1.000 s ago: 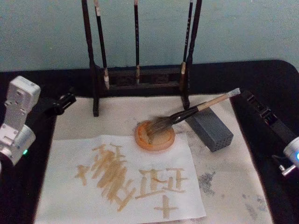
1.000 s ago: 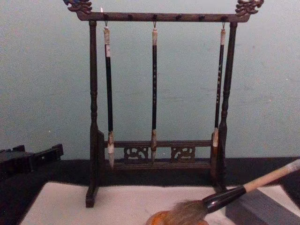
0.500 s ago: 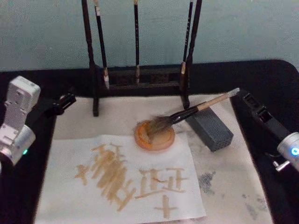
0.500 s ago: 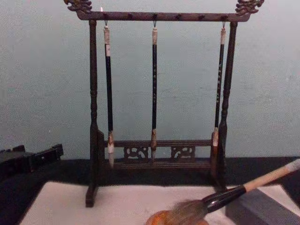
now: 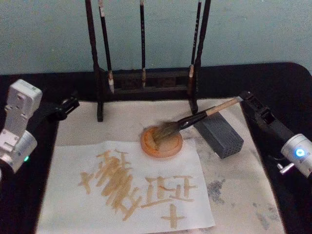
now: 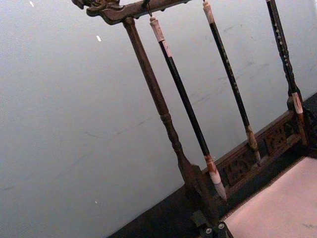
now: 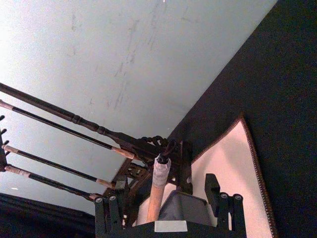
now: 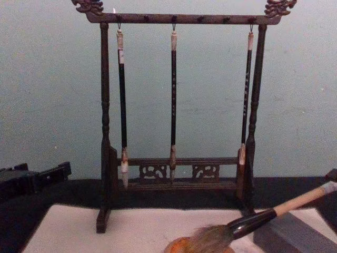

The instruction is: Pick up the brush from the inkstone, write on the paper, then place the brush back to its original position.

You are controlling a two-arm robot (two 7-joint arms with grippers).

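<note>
The brush (image 5: 195,117) lies tilted, its bushy bristles on the round orange inkstone (image 5: 170,148) and its tan handle propped on a grey block (image 5: 222,136). My right gripper (image 5: 247,97) is at the handle's whitish end. In the right wrist view this gripper (image 7: 166,199) is open, its fingers (image 7: 106,210) standing on either side of the brush (image 7: 157,183) without closing on it. The paper (image 5: 187,163) lies in front of the inkstone and bears tan strokes. My left gripper (image 5: 69,104) rests open at the table's far left.
A dark wooden rack (image 5: 146,80) with three thin hanging brushes stands behind the inkstone (image 8: 176,245). A cream felt mat (image 5: 243,195) with grey stains lies under everything. The black tabletop borders the mat on both sides.
My right gripper has moved in toward the brush handle's end and now straddles it. The brush, the inkstone and the left arm have stayed put.
</note>
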